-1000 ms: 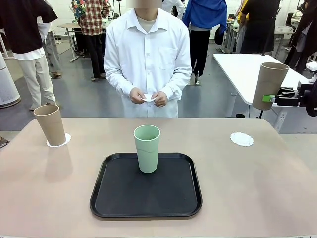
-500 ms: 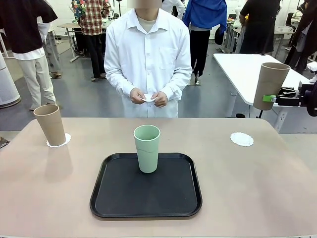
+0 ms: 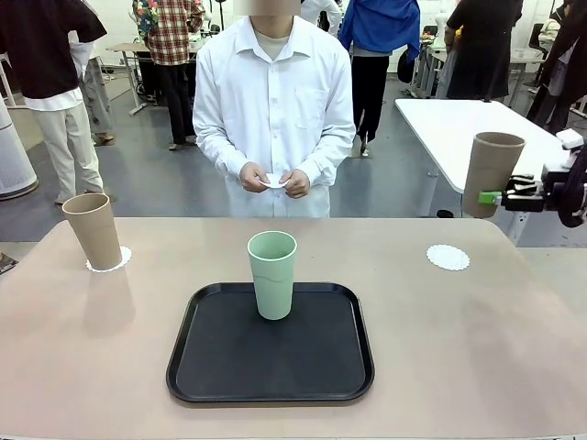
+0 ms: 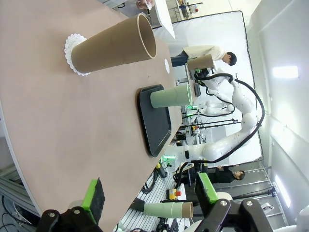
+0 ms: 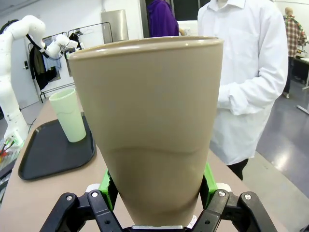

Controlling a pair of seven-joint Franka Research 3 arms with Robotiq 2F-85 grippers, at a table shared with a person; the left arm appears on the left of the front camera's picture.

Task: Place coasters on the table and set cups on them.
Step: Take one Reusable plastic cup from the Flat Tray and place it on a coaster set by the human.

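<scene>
Right claw (image 3: pixel 493 197) clamps a tan-brown cup (image 3: pixel 491 172) aloft by the surface's (image 3: pixel 477 321) far right side; left claw (image 4: pixel 149 193) gapes wide above it, holding nothing.

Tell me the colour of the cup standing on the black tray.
The cup is pale mint green, clearest in the front view.
</scene>
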